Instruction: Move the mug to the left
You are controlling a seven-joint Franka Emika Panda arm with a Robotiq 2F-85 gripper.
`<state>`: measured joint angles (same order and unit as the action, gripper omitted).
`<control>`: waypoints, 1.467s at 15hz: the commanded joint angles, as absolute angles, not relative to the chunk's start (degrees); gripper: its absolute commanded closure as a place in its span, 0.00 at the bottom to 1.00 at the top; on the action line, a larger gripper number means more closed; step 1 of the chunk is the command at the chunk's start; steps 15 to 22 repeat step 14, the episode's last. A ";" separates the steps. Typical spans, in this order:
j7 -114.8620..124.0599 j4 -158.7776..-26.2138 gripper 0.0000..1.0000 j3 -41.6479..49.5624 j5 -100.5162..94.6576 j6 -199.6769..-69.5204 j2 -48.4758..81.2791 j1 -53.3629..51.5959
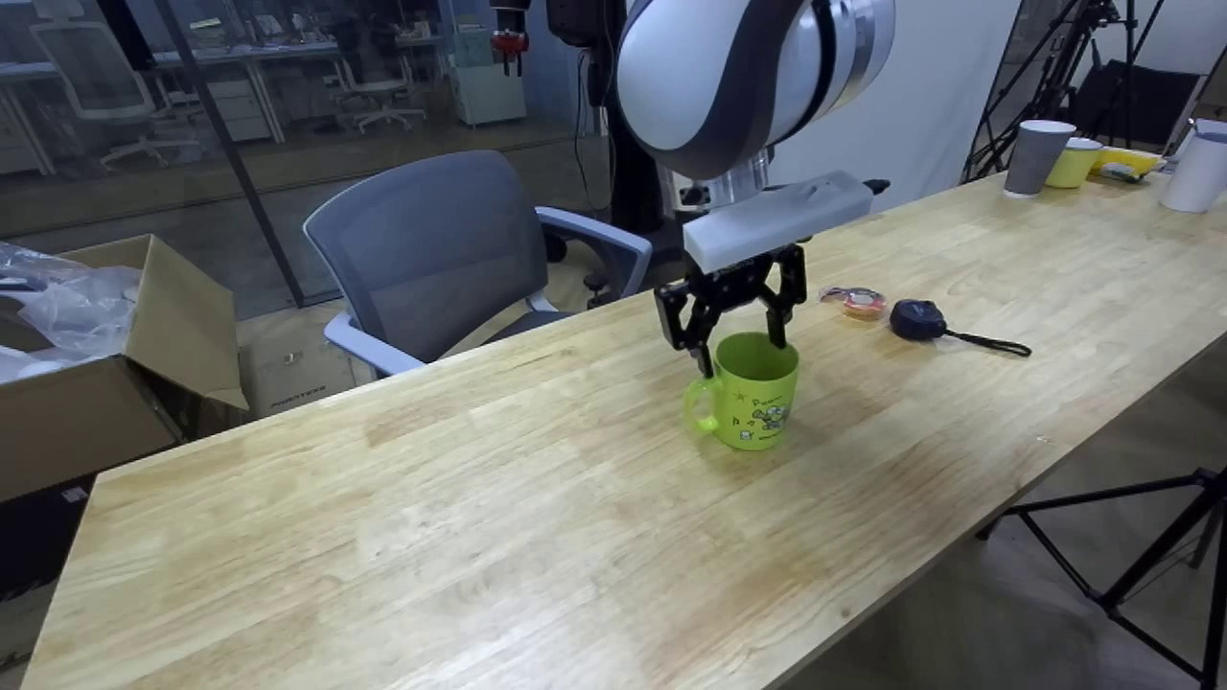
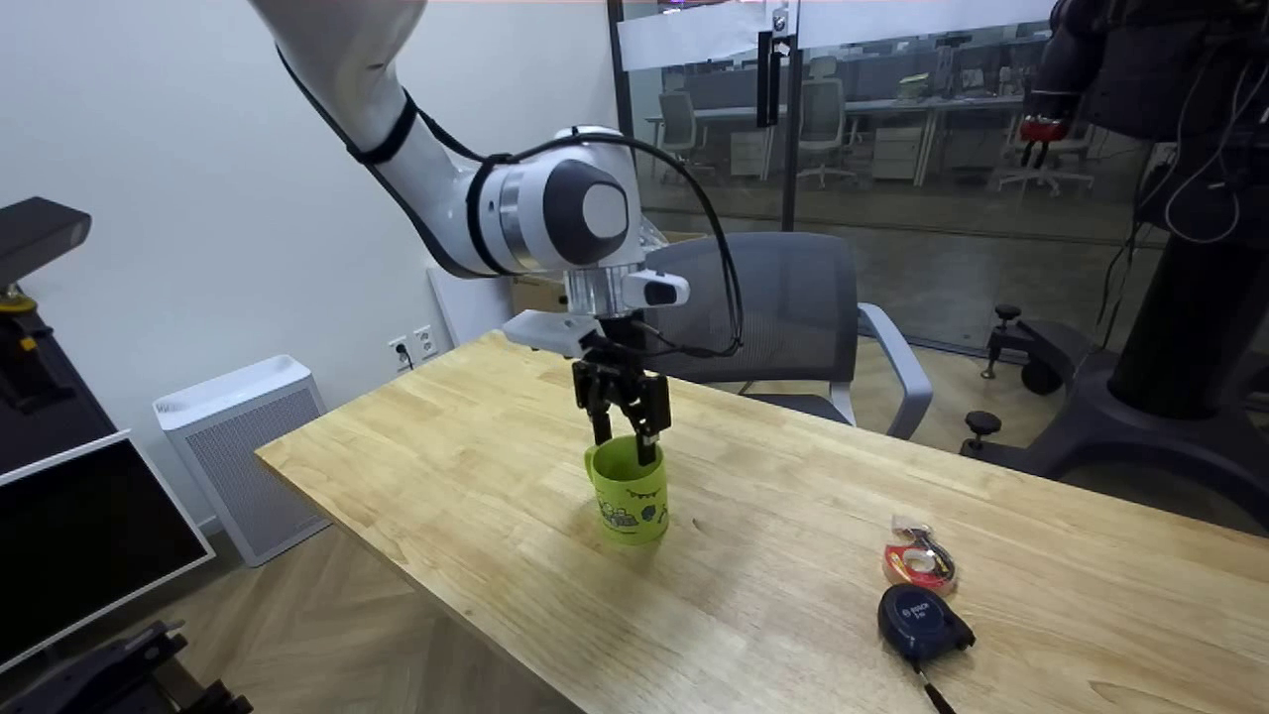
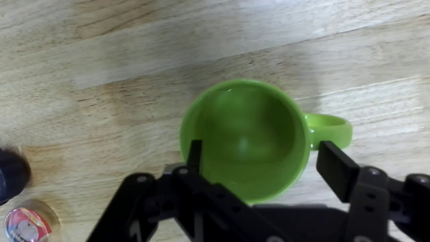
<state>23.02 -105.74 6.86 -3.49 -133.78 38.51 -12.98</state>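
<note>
The lime-green mug [image 1: 754, 407] stands upright on the wooden table, with a dark print on its side. It also shows in the other views [image 2: 631, 506] [image 3: 248, 181]. In the wrist view its handle [image 3: 331, 131] points right. My gripper [image 1: 743, 357] is at the height of the mug's rim, its fingers spread apart [image 2: 625, 451] [image 3: 260, 144]. In the wrist view the left finger overlaps the mug's opening near the left rim, and the right finger is outside the mug beside the handle. Whether the left finger touches the wall I cannot tell. The gripper is not closed on the mug.
A roll of tape [image 1: 863, 303] and a dark blue tape measure [image 1: 917, 320] lie on the wooden table [image 1: 431, 537]. A grey cup [image 1: 1038, 158], a yellow cup [image 1: 1074, 165] and a white cup [image 1: 1196, 172] stand at its far end. An office chair [image 2: 763, 307] stands against one long edge.
</note>
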 commanded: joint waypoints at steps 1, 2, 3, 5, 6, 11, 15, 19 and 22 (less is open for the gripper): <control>25.56 -102.90 0.00 6.98 -4.23 -129.52 36.00 -12.77; 25.57 -102.17 0.00 6.89 -4.05 -128.73 35.28 -12.54; 25.52 -101.38 0.00 6.75 -3.87 -127.67 34.36 -12.22; 25.19 -99.72 0.00 6.40 -3.49 -125.33 32.59 -11.44; 25.08 -99.04 0.00 6.29 -3.42 -124.21 31.71 -11.07; 23.91 -99.04 0.00 5.36 -4.11 -123.15 30.39 -9.76; 23.89 -99.05 0.00 5.22 -4.08 -122.94 30.41 -9.65; 23.89 -99.05 0.00 5.22 -4.08 -122.94 30.41 -9.65; 23.89 -99.05 0.00 5.22 -4.08 -122.94 30.41 -9.65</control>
